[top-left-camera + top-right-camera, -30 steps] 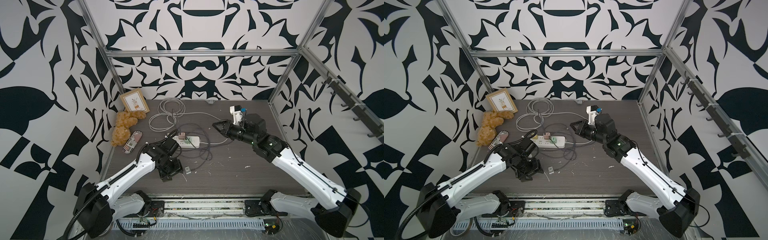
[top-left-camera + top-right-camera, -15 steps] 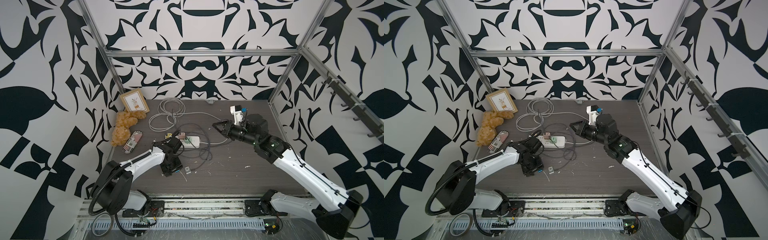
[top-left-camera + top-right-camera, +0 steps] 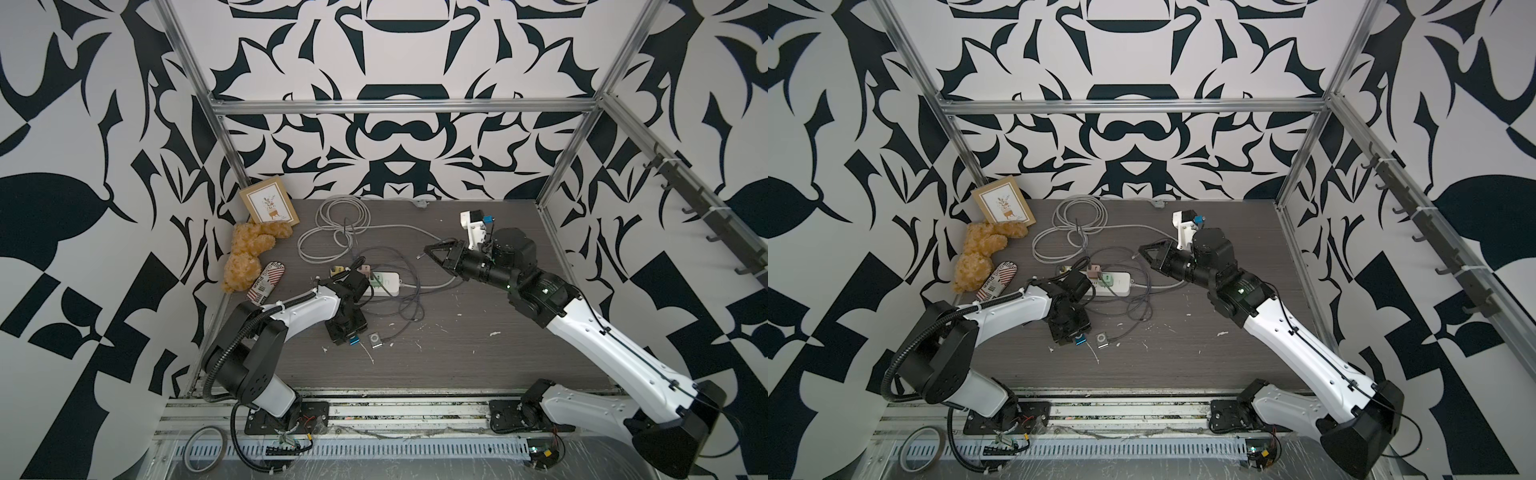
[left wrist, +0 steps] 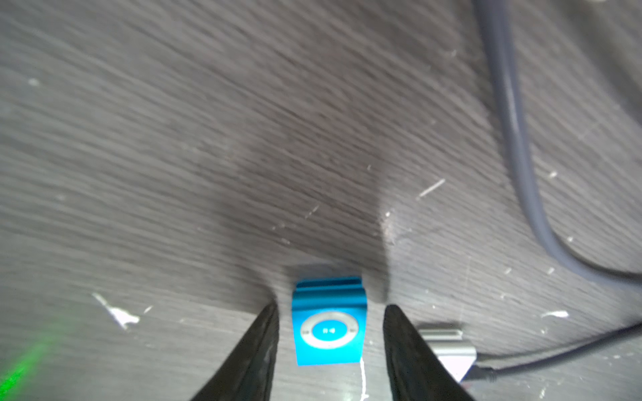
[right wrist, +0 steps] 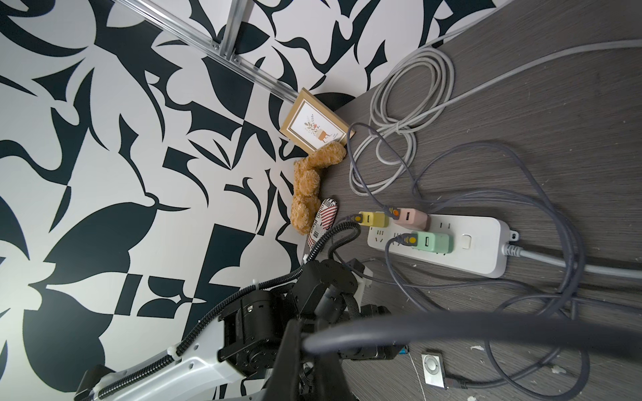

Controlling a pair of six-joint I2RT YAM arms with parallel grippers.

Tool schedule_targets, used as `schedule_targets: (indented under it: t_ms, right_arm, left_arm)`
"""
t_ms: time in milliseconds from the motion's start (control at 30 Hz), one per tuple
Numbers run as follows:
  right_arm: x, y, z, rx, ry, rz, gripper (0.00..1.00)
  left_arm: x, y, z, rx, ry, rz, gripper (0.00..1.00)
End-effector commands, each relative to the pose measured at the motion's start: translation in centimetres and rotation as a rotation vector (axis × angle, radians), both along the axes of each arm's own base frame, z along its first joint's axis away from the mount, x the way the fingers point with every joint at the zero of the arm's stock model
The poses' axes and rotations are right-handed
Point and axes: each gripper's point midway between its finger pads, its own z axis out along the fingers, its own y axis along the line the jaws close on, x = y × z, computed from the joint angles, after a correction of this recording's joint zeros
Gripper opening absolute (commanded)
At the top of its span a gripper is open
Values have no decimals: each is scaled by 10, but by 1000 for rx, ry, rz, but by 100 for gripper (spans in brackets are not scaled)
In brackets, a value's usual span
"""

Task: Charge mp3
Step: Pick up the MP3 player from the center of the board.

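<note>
Both top views look down from high at the front over the whole desk point(image 3: 478, 345). The left wrist camera sits close above it; the right looks across the power strip point(image 5: 483, 257).

I am closing my left gripper point(image 4: 330, 307) in on the blue mp3 point(image 4: 328, 330): the jaws are standing narrower than a second ago, one on each side of it, with a gap at each. My left arm point(image 3: 307, 305) is rearing up out of its low, stretched-out pose, its elbow lifting toward the camera.
</note>
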Motion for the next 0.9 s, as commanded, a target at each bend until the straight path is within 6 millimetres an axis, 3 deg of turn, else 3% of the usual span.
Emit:
schedule_targets:
  t_ms: [0,367,567,667,733,800,867]
  right_arm:
    - [-6,-4,26,51,-76,3,0]
    - [-4,-2,25,57,-76,3,0]
    - [-6,-4,26,58,-78,3,0]
    - [-5,-8,28,48,-78,-9,0]
    - [-3,-10,30,24,-75,-8,0]
    - [1,-15,28,-21,-59,-15,0]
    - [8,-18,29,-32,-53,-14,0]
  left_arm:
    - [5,0,-1,10,-3,-2,48]
    - [0,0,-6,7,18,-6,39]
    - [-5,6,3,-41,-6,2,23]
    - [-25,-1,27,-160,22,-38,18]
    - [-55,-12,55,-310,114,-93,16]
    - [-83,8,95,-277,139,-158,14]
    - [-95,30,126,-241,103,-181,12]
